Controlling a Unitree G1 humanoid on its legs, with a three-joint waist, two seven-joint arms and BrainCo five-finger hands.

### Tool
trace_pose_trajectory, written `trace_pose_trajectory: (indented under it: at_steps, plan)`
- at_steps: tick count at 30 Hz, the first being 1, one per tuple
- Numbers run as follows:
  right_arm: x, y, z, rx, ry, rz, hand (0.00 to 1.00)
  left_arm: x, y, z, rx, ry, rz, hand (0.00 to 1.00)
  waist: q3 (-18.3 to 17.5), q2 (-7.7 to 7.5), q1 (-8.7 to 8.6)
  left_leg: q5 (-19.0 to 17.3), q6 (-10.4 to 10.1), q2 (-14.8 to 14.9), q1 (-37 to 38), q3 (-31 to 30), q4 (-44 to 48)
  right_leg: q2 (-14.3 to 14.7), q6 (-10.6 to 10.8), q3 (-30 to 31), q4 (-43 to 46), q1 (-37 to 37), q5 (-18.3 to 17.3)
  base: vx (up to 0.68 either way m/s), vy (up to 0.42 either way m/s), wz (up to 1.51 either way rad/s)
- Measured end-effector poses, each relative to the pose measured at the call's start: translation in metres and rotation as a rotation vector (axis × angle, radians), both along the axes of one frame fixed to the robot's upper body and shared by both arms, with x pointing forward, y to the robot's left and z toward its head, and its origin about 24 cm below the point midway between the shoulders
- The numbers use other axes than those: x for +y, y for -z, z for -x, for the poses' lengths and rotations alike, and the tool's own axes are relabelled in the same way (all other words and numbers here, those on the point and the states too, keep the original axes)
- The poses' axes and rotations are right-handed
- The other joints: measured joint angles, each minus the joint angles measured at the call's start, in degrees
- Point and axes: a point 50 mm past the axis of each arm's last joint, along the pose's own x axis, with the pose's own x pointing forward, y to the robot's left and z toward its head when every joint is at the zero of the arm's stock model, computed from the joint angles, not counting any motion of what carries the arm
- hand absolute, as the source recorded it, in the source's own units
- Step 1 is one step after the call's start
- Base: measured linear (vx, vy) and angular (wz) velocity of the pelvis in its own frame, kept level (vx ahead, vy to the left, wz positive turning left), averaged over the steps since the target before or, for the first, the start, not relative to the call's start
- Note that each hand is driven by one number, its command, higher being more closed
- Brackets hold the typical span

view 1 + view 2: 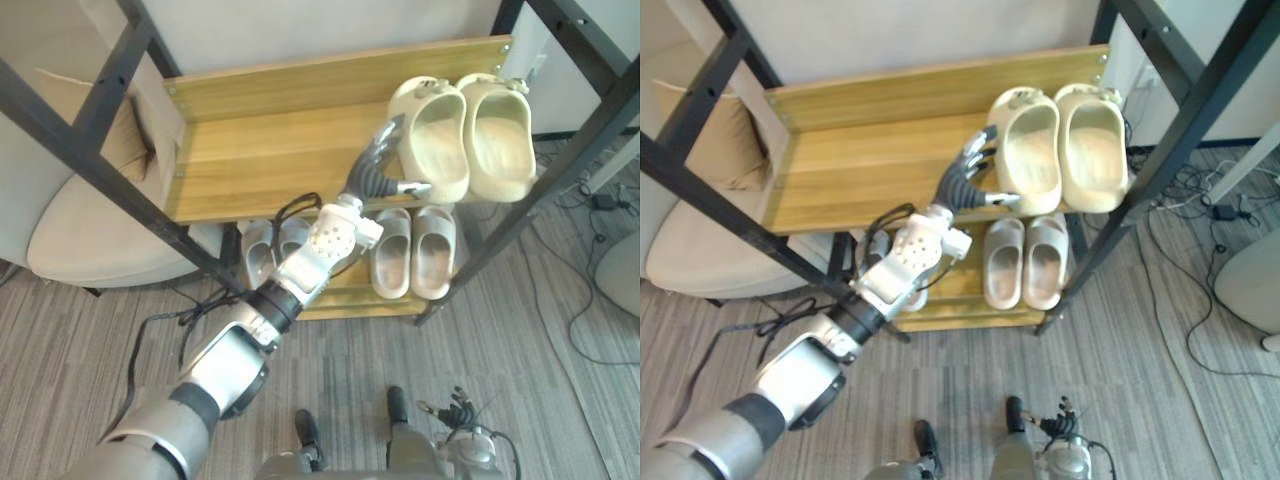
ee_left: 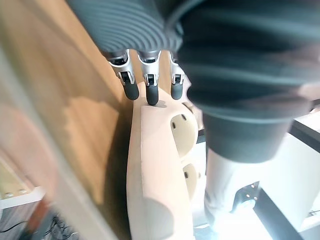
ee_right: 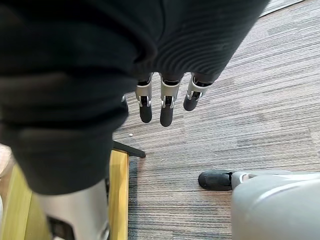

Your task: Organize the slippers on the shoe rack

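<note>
Left hand (image 1: 372, 172), fingers straight against the cream foam clog slipper (image 1: 435, 140), risks shoving it off the wooden shelf's (image 1: 260, 150) front edge.

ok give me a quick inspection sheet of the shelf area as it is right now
surface: wooden top shelf, left part bare
job's things: cream pair at the top shelf's right end; beige pair and grey pair on lower shelf
clutter: nothing seen
hands: left hand open, fingertips against the cream pair's side; right hand open over the carpet
cables: cables on the carpet, right of the shelves
surroundings: beige chair to the left
</note>
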Motion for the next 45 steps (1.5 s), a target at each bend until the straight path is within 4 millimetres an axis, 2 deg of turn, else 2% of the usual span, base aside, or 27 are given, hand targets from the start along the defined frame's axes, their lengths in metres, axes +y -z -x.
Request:
trace_pose_trajectory:
  at_steps: [4, 12, 19, 24, 28, 32, 39, 42, 45]
  plan:
    - [0.0, 0.0, 0.0, 0.0, 0.001, -0.002, 0.0, -0.001, -0.009, -0.001, -0.025, 0.001, 0.004, 0.0, 0.0, -0.01, 0.26, 0.0, 0.0, 0.1, -0.1, 0.0, 0.0, 0.1, 0.0, 0.0, 0.6, -0.1, -0.2, 0.02, -0.005, -0.01]
    - [0.009, 0.003, 0.002, 0.004, 0.006, -0.03, 0.0, 0.012, -0.01, -0.01, -0.015, -0.03, -0.009, 0.0, 0.0, -0.05, -0.09, 0.0, 0.0, 0.1, -0.1, -0.6, 0.0, 0.1, 0.0, -0.1, 0.7, 0.1, -0.2, 0.0, 0.0, 0.0]
    - [0.011, 0.005, 0.004, 0.011, 0.004, -0.039, 0.0, 0.056, -0.016, -0.026, 0.007, -0.15, 0.053, 0.0, 0.0, -0.06, -0.57, 0.2, 0.2, 0.0, -0.1, -2.2, 0.1, -0.1, 0.0, -1.5, 0.5, 0.9, -0.3, 0.01, -0.004, 0.08]
    - [0.011, 0.007, 0.004, 0.02, -0.005, -0.043, 0.0, 0.086, 0.0, -0.024, 0.04, -0.21, 0.087, 0.0, 0.0, -0.14, -0.42, 0.5, 0.3, -0.3, -0.6, -3.9, 0.1, -0.5, 0.0, -2.8, 0.4, 1.3, -0.4, 0.01, 0.005, 0.16]
    - [0.009, 0.01, 0.006, 0.039, -0.01, -0.039, 0.0, 0.086, 0.005, 0.0, -0.003, -0.14, 0.133, 0.0, 0.0, -0.14, -0.32, 0.6, 0.4, -0.6, -0.7, -5.7, 0.3, -0.9, 0.1, -4.9, -0.7, 3.0, -0.4, 0.02, 0.012, 0.25]
    - [0.007, 0.012, 0.005, 0.066, -0.04, -0.029, 0.0, 0.092, 0.012, 0.035, -0.049, -0.052, 0.203, 0.0, -0.1, -0.28, 0.65, 0.6, 0.4, -0.8, -0.6, -6.2, 0.3, -0.9, 0.1, -5.2, -1.0, 3.5, -0.4, 0.01, 0.008, 0.06]
    - [0.005, 0.016, 0.007, 0.104, -0.067, -0.026, 0.0, 0.094, 0.055, 0.096, 0.084, 0.136, 0.292, 0.0, -0.6, -0.38, 1.63, 0.6, 0.4, -0.8, 0.1, -7.7, 0.1, -0.9, 0.1, -6.8, -2.1, 5.4, -0.4, 0.02, 0.003, 0.11]
    - [0.003, 0.018, 0.009, 0.136, -0.101, -0.015, 0.0, 0.095, 0.079, 0.116, 0.193, 0.191, 0.327, 0.0, -1.1, -0.49, 1.81, 0.6, 0.4, -1.0, 0.6, -9.3, 0.2, -0.8, 0.1, -8.5, -2.9, 7.3, -0.4, 0.01, -0.001, 0.23]
    - [0.003, 0.019, 0.01, 0.156, -0.144, 0.007, 0.0, 0.103, 0.115, 0.135, 0.351, 0.162, 0.347, 0.0, -1.6, -0.67, 2.46, 0.6, 0.4, -0.9, 0.5, -10.6, 0.1, -0.8, 0.1, -10.0, -3.4, 8.2, -0.5, 0.0, -0.002, 0.22]
